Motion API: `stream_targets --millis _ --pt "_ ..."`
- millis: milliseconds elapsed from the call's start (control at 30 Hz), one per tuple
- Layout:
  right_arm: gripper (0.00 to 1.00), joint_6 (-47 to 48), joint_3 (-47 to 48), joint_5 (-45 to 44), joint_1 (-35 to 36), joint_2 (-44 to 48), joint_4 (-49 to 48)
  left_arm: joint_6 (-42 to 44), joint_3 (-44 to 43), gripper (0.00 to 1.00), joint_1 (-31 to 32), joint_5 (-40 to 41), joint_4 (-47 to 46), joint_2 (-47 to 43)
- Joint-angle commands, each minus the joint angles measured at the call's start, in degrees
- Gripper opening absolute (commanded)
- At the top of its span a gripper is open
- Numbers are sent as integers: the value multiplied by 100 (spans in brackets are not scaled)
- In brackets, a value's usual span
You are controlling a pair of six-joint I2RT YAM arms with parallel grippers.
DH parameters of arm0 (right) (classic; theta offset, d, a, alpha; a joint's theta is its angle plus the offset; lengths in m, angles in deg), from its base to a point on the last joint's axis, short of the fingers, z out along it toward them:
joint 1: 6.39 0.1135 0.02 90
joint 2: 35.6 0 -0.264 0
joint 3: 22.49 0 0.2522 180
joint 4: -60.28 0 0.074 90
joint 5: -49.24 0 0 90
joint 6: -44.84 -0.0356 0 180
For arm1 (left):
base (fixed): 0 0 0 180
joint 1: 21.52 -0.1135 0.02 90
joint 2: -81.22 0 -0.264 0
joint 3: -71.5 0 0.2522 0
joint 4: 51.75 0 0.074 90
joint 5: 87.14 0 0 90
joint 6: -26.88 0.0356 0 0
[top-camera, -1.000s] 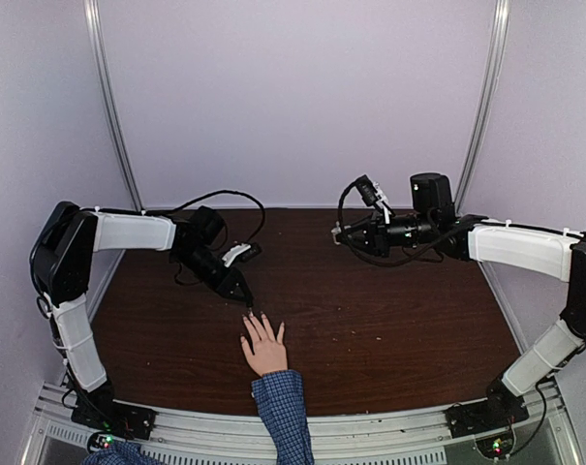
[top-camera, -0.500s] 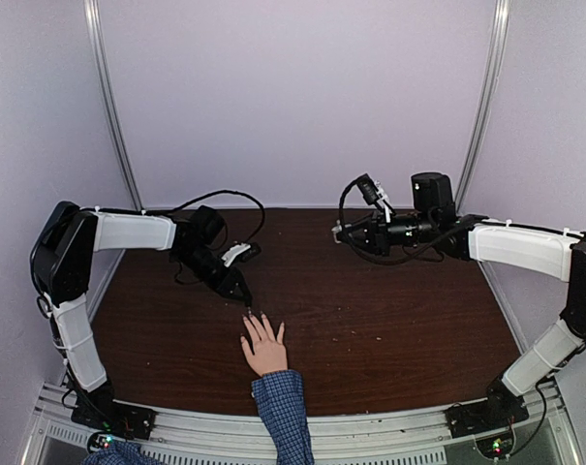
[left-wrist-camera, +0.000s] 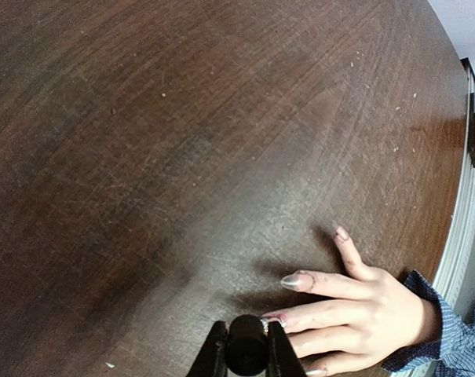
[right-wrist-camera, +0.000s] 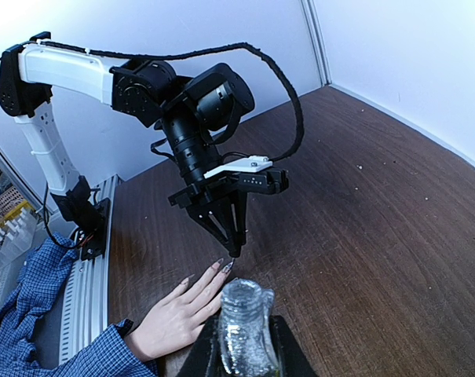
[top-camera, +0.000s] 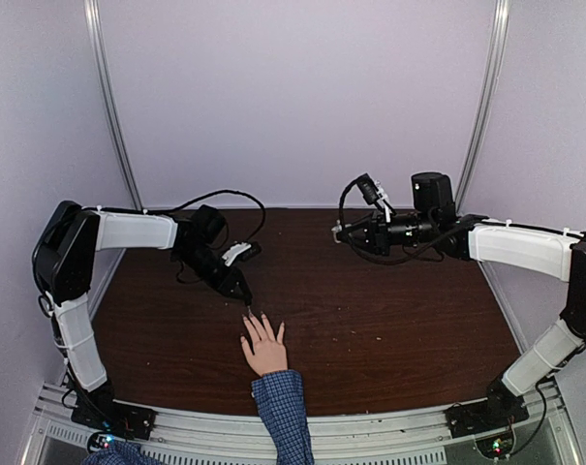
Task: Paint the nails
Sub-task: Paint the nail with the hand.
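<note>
A light-skinned hand with a blue checked cuff lies flat on the dark wooden table, fingers spread. Its nails are long, and one gleams silvery. My left gripper is shut on a black brush cap, tip down at the nail of a middle finger. From the right wrist, the same left gripper points at the fingertips. My right gripper is shut on an open glittery polish bottle, held above the table behind the hand.
Black cables loop over the back of the table. A metal rail runs along the near edge, with both arm bases on it. Lilac walls close in the back and sides. A person's blue checked sleeve is at the near left.
</note>
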Motion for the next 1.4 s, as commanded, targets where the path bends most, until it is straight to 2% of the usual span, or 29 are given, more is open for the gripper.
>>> stream_targets --millis 0,500,933,1133,1367 --pt "0 -38 11 88 -45 -41 -177 -48 -163 0 -20 72 51 85" --pt "0 -51 11 103 -54 -47 -194 -66 -156 0 -80 114 53 -2" --pt "0 -62 -6 114 -55 -7 -212 -245 50 0 -203 22 -324 -333" --pt "0 -82 -24 123 -53 -3 -232 -246 273 0 -205 -370 -740 -591" --pt "0 -101 -16 132 -54 -23 -243 -111 259 0 -142 -698 -579 -471"
